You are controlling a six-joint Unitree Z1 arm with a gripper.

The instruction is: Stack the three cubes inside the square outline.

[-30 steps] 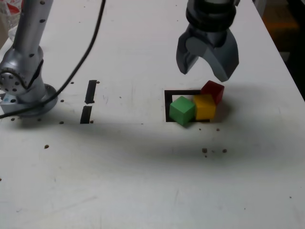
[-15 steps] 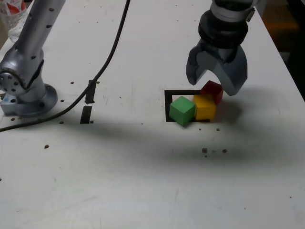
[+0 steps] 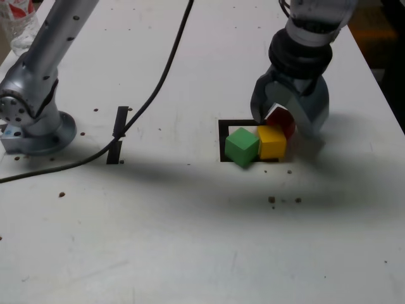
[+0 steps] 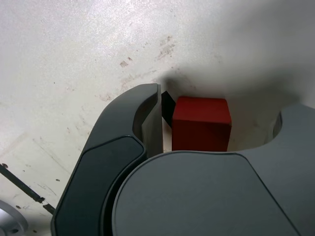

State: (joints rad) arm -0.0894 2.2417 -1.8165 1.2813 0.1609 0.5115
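Observation:
Three cubes sit together on the white table. The green cube (image 3: pixel 242 147) and the yellow cube (image 3: pixel 272 141) lie side by side over the square outline (image 3: pixel 221 136). The red cube (image 3: pixel 283 118) stands just behind the yellow one, at the outline's far right corner. My gripper (image 3: pixel 286 120) is low over the red cube, open, with one finger on each side of it. In the wrist view the red cube (image 4: pixel 201 124) stands between the fingers (image 4: pixel 146 120) with a small gap showing, and my gripper (image 4: pixel 216 112) is not closed on it.
The arm's silver base (image 3: pixel 31 123) stands at the exterior view's left, with a black cable (image 3: pixel 152 88) trailing across the table. Two short black tape strips (image 3: pixel 118 134) lie between base and cubes. The table's edge (image 3: pixel 383 82) runs close on the right.
My gripper has come down and shifted toward the exterior view's right, from above the cubes to around the red cube. The cable swung with it. The cubes have not moved.

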